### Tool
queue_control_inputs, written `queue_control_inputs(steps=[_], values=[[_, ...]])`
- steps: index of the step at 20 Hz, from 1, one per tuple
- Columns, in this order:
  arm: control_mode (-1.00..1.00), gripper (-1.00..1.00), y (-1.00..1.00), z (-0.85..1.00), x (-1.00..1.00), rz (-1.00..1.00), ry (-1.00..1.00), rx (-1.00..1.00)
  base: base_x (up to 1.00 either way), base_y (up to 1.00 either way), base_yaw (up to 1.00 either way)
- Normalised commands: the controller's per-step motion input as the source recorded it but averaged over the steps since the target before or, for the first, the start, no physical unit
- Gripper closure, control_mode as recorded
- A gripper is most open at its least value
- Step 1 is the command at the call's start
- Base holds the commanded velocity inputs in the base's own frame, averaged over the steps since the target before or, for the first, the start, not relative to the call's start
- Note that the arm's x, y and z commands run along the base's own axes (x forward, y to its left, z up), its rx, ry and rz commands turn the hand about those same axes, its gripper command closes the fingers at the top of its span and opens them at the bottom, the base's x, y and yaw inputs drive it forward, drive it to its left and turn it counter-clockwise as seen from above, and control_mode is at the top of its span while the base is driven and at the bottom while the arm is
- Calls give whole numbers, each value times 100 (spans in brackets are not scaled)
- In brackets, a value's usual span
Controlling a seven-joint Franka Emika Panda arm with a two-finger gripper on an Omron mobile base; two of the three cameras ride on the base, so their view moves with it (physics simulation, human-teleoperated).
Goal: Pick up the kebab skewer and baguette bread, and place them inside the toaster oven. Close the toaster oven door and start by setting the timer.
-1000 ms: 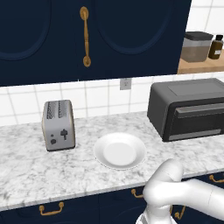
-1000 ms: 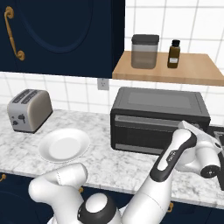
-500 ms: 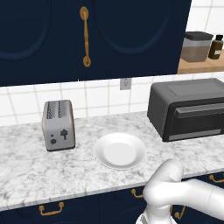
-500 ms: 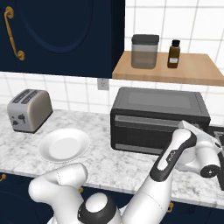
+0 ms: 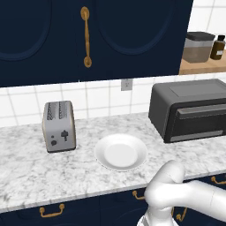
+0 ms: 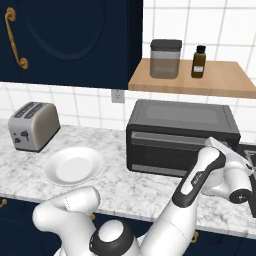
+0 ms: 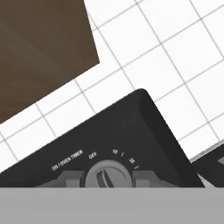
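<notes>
Toaster oven [image 5: 190,110] at right rear of marble bench [image 5: 26,172], against tiled wall; door [image 6: 177,150] shut, upright, dark pane facing forward, lighter handle bar across its upper part. Skewer and baguette not seen on bench or plate; through the dark pane cannot tell what lies inside. White plate [image 5: 121,152] bare, on bench between silver slot toaster [image 5: 58,126] and oven, apart from both. Slot toaster toward left, near wall. Wooden shelf [image 6: 220,80] above oven in right base view, carrying grey-lidded canister [image 6: 165,59] and small dark bottle [image 6: 199,61], side by side, apart. Dark blue wall cabinets with brass handle [image 5: 86,37] above toaster. Arm reaching to the right end of oven in right base view, wrist at the oven's front right corner; end effector itself hidden behind wrist there. Hand view close on oven's control panel: round grey timer knob [image 7: 108,175] at bottom centre, printed "OFF" and numerals arcing above it, white tile and underside of shelf behind. Fingertips discernible in hand view, one on each side of knob; end effector open around it, contact with knob not confirmable from frames.
</notes>
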Motion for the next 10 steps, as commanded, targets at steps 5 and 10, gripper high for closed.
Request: queue_control_inputs(steps=[5,10], values=[[-100,100,-4,-6,0,-1,0,17,0,0,0],[-100,100,0,-3,0,-5,0,21,0,0,0]])
